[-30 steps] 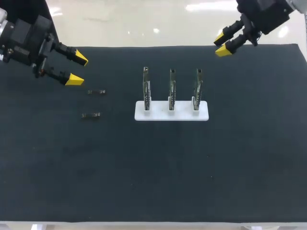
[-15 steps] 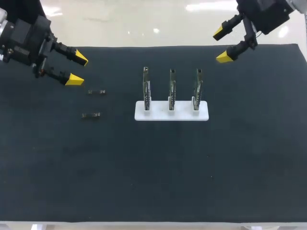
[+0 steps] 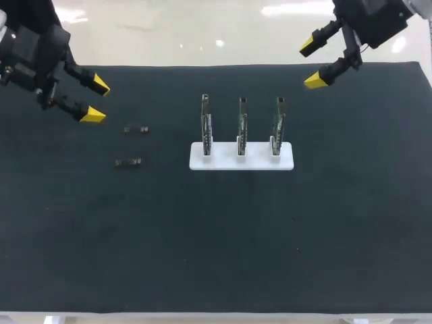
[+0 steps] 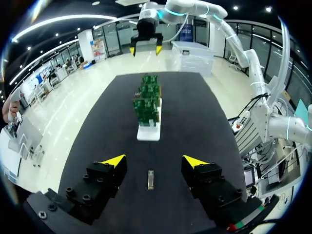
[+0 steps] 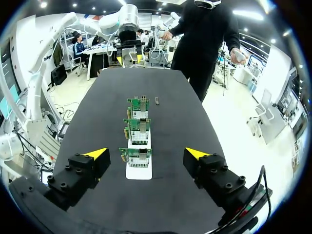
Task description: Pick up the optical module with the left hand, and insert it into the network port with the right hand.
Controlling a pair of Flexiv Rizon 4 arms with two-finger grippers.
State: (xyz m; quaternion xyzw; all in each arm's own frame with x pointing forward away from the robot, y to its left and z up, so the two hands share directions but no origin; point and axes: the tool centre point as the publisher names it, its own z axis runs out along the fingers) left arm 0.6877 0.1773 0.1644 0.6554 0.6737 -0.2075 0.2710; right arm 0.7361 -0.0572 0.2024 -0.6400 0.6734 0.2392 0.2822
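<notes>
Left wrist view: optical module (image 4: 150, 179) lies lengthwise, seemingly toward boards (image 4: 146, 109).

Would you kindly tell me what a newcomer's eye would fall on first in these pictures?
The white stand at the middle of the black table, holding three upright green circuit boards in a row, stands out first. Next come the yellow tips of the open left tool and right tool over the far corners. Two small optical modules lie left of the stand.
</notes>
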